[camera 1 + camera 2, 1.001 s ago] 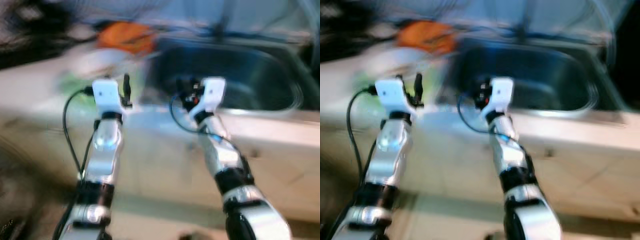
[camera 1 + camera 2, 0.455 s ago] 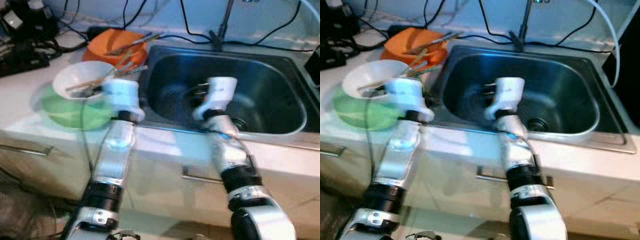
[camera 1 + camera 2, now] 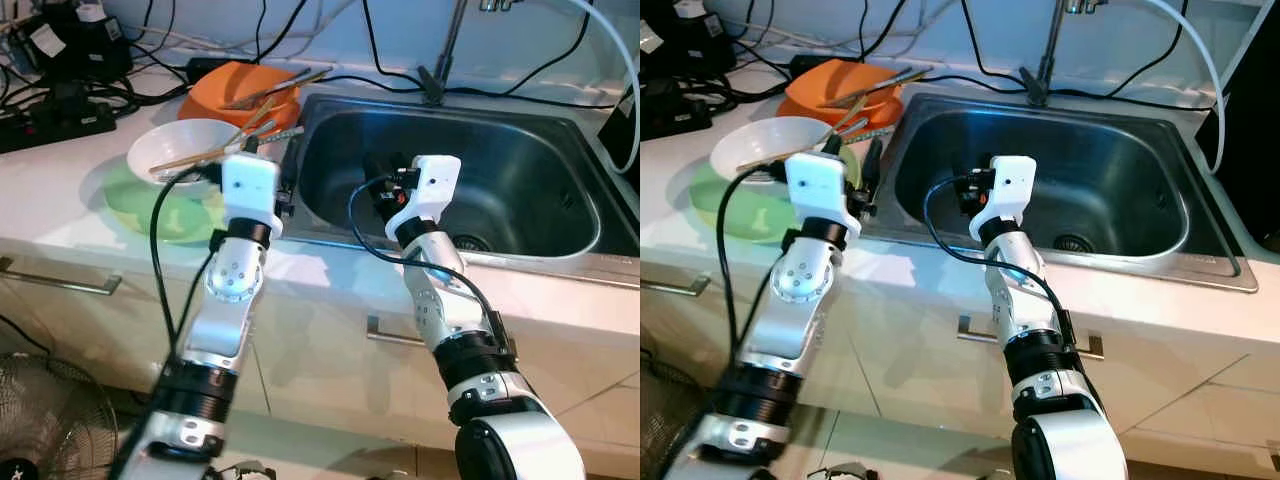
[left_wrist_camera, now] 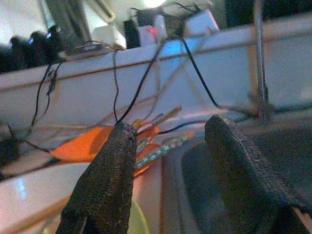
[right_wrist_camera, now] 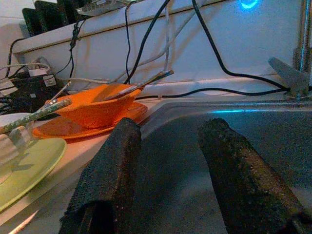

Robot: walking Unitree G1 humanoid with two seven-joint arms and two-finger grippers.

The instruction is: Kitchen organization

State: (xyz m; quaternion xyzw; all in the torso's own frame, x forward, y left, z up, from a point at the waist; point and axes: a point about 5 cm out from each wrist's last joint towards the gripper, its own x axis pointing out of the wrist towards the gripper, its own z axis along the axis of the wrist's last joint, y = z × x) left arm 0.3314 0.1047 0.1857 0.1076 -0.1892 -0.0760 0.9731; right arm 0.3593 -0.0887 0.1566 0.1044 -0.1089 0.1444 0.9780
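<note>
the robot stands at a white kitchen counter (image 3: 60,190) with a steel sink (image 3: 520,130) set in it. both arms reach out in front. the left gripper (image 4: 173,161) is up over the counter's edge, right by the left rim of the sink, and its 2 black fingers (image 4: 109,180) are spread wide with nothing between them. the right gripper (image 5: 168,161) is over the left part of the sink, and its 2 black fingers (image 5: 112,165) are spread wide too, holding nothing. the dishes sit on the counter to the left of the sink. a white bowl (image 3: 180,150) rests on a green plate (image 3: 150,205), close to the left gripper. sticks that look like chopsticks (image 3: 215,150) lie across the white bowl. behind it, nearer the wall, an orange bowl (image 3: 235,90) sits on an orange plate (image 5: 73,126), and it has some long tools (image 3: 275,85) in it, which reach toward the sink. black cables (image 3: 400,78) run along the back of the counter, by the wall. a tap pipe (image 3: 450,45) goes up behind the sink. a black power strip (image 3: 50,115) lies far left on the counter. down on the floor at the left is a round fan (image 3: 55,415).
</note>
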